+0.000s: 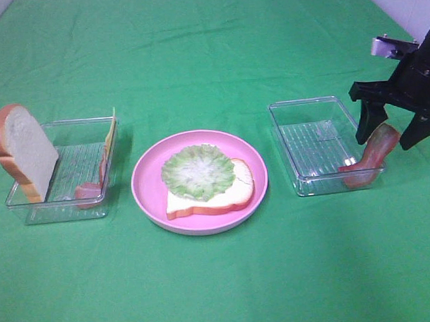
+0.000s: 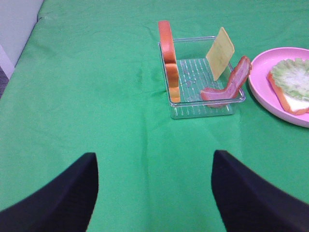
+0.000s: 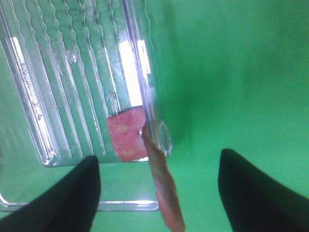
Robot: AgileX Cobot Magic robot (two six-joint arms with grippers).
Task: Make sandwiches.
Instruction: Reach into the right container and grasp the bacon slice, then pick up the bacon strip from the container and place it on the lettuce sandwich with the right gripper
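My right gripper (image 1: 385, 142) hangs with its jaws apart astride the bacon strip (image 1: 376, 154), which leans tilted across the wall of the clear tray (image 1: 305, 105), one end on the tray floor and the other rising outside. If I close off-centre or catch only the tip, the strip could pivot on the rim and slip onto the worktop (image 1: 219, 288), or I could drag the tray along. My left gripper (image 2: 154, 157) is open too, well clear of the lettuce-topped bread (image 1: 209, 196) on the pink plate (image 1: 149, 184).

A: What's at the middle of the counter (image 1: 219, 288)?
B: A plate (image 1: 141, 181), with a bread slice (image 1: 241, 183) on it and lettuce (image 1: 198, 172) on top.
A: And left?
B: A tray (image 1: 58, 123): second slice (image 1: 27, 150) leaning on its left wall, cheese (image 1: 112, 133) on its right, bacon (image 1: 87, 190) in the near right corner.
A: Right?
B: Another tray (image 1: 306, 147), a bacon strip (image 1: 374, 152) draped over its near right corner.
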